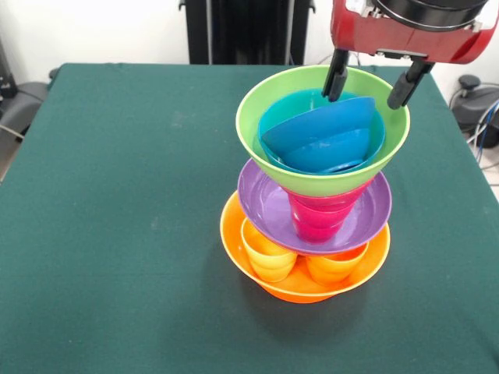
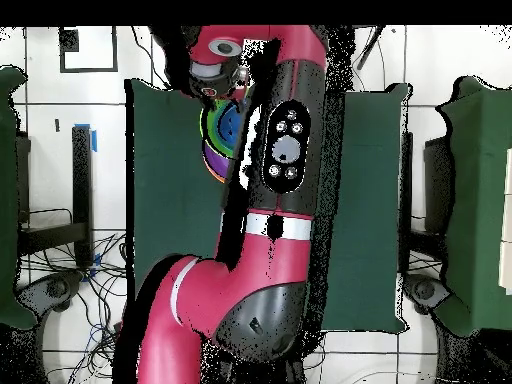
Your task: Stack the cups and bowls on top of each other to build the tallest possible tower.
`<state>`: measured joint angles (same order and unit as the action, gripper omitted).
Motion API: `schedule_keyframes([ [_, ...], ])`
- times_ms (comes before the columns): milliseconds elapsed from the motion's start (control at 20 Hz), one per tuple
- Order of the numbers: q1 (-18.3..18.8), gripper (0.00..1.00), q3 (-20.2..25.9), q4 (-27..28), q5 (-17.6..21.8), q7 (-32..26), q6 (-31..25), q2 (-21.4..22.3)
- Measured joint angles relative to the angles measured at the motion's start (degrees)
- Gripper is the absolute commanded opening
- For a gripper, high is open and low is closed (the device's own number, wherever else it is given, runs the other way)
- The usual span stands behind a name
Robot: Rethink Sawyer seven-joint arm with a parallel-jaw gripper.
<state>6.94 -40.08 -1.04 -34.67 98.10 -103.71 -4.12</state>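
Tower (image 1: 312,195) top just below end effector (image 1: 371,84), fingers wide apart, holding nothing.

Green table (image 1: 117,195) under orange bowl (image 1: 234,234)

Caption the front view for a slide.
Sawyer's open gripper hovers over the blue bowls nested in the lime green bowl topping the tower.

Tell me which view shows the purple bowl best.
The front view: the purple bowl shows nearly whole, sitting mid-tower between the orange bowl and the lime green bowl. Overhead, the arm hides all of it but a purple sliver.
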Motion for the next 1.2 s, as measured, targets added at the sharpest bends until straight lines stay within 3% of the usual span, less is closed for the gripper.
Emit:
schedule_keyframes([
  [1200, 0.00, 1.00, -1.54, 0.00, -0.32, 0.00, 7.66, 0.00],
])
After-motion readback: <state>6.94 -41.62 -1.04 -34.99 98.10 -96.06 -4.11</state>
